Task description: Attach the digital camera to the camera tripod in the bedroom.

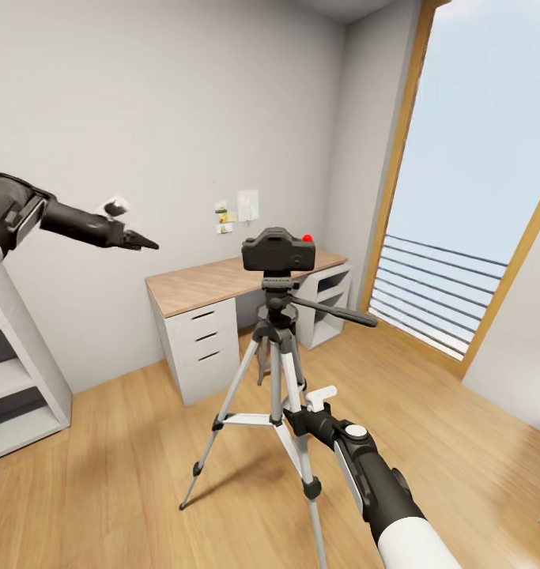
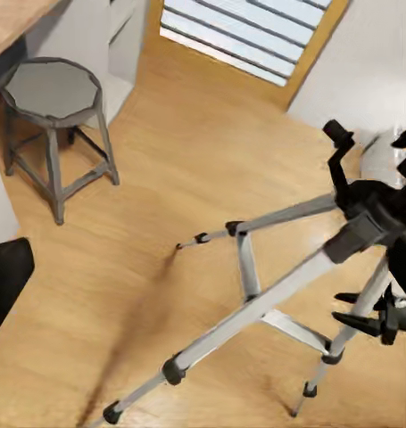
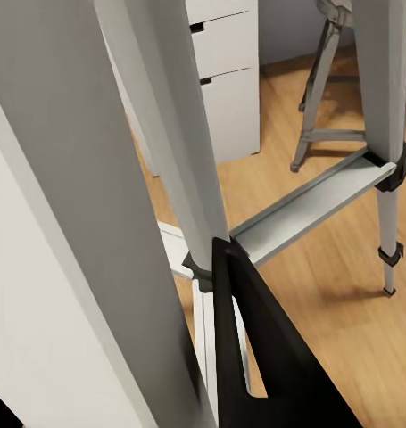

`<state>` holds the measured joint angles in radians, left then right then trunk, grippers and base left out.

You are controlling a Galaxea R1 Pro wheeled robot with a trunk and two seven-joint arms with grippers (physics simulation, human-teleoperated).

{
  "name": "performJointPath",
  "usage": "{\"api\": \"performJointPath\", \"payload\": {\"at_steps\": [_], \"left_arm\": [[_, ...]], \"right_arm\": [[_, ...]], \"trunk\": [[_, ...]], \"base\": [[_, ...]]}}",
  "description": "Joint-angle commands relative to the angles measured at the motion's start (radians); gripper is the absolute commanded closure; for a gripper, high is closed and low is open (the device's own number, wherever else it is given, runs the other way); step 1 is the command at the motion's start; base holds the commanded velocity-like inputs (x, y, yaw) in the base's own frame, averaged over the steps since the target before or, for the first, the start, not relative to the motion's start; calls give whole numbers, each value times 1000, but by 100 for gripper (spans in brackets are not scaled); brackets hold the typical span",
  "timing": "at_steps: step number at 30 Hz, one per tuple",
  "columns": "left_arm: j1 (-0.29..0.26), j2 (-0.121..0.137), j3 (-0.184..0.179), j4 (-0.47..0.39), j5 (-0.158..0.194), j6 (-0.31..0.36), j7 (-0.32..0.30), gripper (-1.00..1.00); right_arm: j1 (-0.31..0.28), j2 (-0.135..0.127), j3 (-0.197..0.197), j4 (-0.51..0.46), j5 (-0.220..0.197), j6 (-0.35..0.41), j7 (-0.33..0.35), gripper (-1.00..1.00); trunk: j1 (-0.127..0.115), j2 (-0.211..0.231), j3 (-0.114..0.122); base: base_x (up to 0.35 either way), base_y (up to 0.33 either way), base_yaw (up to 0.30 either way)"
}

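The digital camera [image 1: 278,250], a black boxy body with a small red button at its top right, is seen in the head view seated on the black head of the camera tripod [image 1: 275,371], which stands on the light wood plank floor [image 1: 135,490] of the bedroom in front of the wood-topped white desk [image 1: 214,283]. The tripod's three silver-grey legs are spread, and its black pan handle is pointed toward the tall window [image 1: 475,182]. The right gripper [image 1: 301,411] is held low against the tripod's legs, just below the centre brace; in the right wrist view one dark finger [image 3: 256,357] is seen lying close beside a grey leg [image 3: 180,152], but how far the jaws are parted, and whether the leg is gripped, cannot be told. The left gripper [image 1: 139,241] is raised at the left of the head view, well apart from the tripod and clear of the grey wall behind it; its jaws are wide open with nothing between them. In the left wrist view the tripod [image 2: 283,294] is looked down on from above, and a grey stool [image 2: 53,116] is seen beside the desk. White cube shelves [image 1: 16,387] stand at the left edge of the head view.
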<state>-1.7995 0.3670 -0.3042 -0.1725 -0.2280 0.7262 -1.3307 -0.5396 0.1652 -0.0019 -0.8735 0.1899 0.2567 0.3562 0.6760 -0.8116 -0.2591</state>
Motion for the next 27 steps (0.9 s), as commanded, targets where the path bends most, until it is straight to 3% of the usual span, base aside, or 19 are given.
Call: {"api": "performJointPath", "payload": {"at_steps": [1,3,4,8,11,12,13,17,18,21,22,27], "left_arm": [[15,4,10,26,-9,11,22,-100],[44,10,10,75,-8,11,83,-100],[73,11,10,109,-8,11,147,-100],[155,12,10,145,-3,7,272,-100],[288,11,12,162,15,3,388,-100],[418,9,14,168,71,-12,457,-100],[532,6,15,170,154,-46,498,-100],[657,8,16,170,260,-97,546,-100],[720,10,16,171,314,-125,574,-100],[817,11,16,171,394,-174,614,-100],[882,10,16,171,445,-213,644,-100],[1065,-3,16,171,587,-349,773,-100]], "right_arm": [[0,0,-1,-3,43,1,-7,100],[0,0,-1,-3,43,1,-7,100],[0,0,-1,-3,43,1,-7,100],[0,0,-1,-3,43,1,-7,100],[0,0,-1,-3,43,1,-7,100],[0,0,-1,-4,43,1,-7,100],[0,0,-1,-3,41,1,-7,100],[0,0,-1,-4,41,1,-7,100],[0,0,-1,-4,40,1,-7,100],[0,0,-1,-4,40,1,-7,100],[0,0,-1,-4,40,1,-7,100],[0,0,-1,-3,38,1,-6,100]], "trunk": [[0,-1,-1],[0,-1,-1],[0,-1,-1],[0,-1,-1],[0,-1,-1],[0,-1,-1],[0,-1,-1],[0,-1,-1],[0,-1,-1],[0,-1,-1],[0,-1,-1],[0,-1,-1]], "base": [[0,0,0],[0,0,0],[0,0,0],[0,0,0],[0,0,0],[0,0,0],[0,0,0],[0,0,0],[0,0,0],[0,0,0],[0,0,0],[0,0,0]]}}
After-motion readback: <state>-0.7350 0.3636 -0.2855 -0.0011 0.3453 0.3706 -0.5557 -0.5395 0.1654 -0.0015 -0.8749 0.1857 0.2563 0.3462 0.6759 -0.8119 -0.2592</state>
